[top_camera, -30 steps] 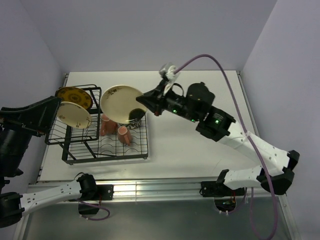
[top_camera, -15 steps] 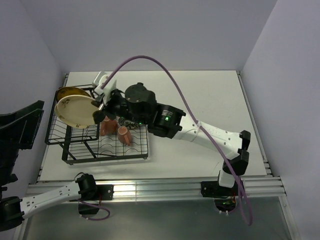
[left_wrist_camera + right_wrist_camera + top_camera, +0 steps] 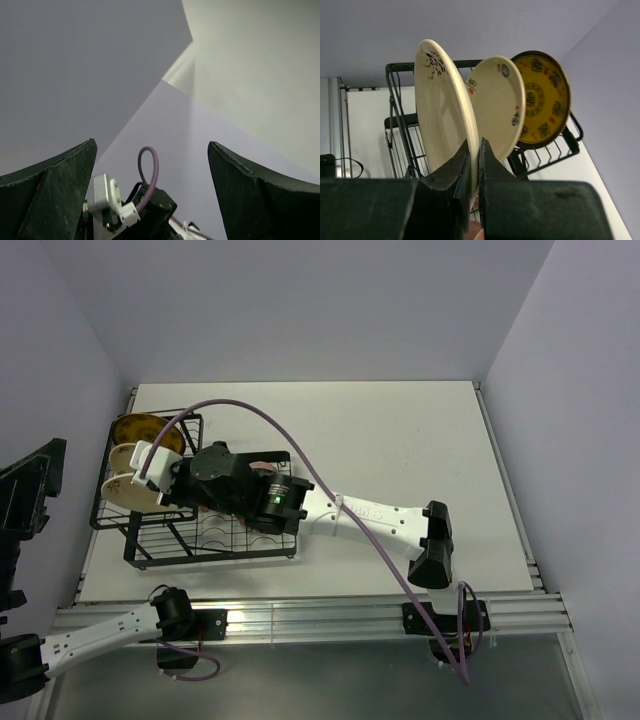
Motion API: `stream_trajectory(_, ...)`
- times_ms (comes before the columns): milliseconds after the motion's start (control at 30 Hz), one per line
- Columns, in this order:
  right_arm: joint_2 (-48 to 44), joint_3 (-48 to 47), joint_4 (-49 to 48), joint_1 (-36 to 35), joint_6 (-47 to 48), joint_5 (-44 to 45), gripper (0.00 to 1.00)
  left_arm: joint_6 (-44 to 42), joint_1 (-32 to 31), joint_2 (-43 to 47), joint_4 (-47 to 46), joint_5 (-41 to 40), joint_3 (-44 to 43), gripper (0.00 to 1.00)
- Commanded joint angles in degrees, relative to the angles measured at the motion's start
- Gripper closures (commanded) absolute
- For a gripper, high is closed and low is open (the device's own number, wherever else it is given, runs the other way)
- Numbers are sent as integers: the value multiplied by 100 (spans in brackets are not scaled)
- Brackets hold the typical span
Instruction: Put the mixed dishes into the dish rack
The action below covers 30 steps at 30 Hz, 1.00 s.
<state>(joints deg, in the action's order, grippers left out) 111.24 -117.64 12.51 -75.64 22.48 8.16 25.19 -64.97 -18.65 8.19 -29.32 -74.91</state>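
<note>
Item: large cream plate with dark floral marks at its rim [image 3: 445, 110], standing on edge, pinched at its lower rim between the closed fingers of the right gripper [image 3: 474, 150]. It stands over the raised end of the black wire dish rack [image 3: 405, 65], just beside and roughly parallel to a smaller cream plate with red and dark marks [image 3: 497, 105]. Behind that stands a mustard-yellow patterned round plate [image 3: 542, 100]; both rest upright in the rack. The fingers hide the held plate's bottom edge, so it cannot be told whether it sits in a divider slot. The left gripper [image 3: 151, 145] hangs at the far left edge of the overhead view, well apart from the rack, jaws spread fully wide and holding nothing. The rack sits on the left part of the white table [image 3: 400, 440]. Progress, as a judgement: two plates are racked and the third awaits lowering and release. The two mugs and the small bowl are hidden under the right arm in the overhead view. Change over the last second: the right arm has swung from the middle of the table across the rack, and the plate has turned from face-up to on-edge. The mugs and bowl then showed on the rack floor, so the load is probably near its end.
</note>
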Motion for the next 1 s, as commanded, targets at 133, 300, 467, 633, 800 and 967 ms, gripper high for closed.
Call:
stream_trajectory(133,222,-346,-803,-57,626,168,100,478,-25,222,297,-1629,91,1)
stream_trajectory(300,424,-601,-768,-57,670,150,100,469,-25,336,359,-1743,135,1)
stream_trajectory(467,644,-760,-706,-83,652,203,100,531,-25,380,491,-1867,109,1)
stream_trajectory(633,785,-786,-689,-100,635,151,100,557,-25,380,579,-1832,65,1)
stream_trajectory(800,847,-742,-680,-100,670,28,100,531,-25,415,588,-1831,82,1)
stream_trajectory(967,785,-488,-724,-100,626,-131,100,469,-25,450,579,-1849,126,1)
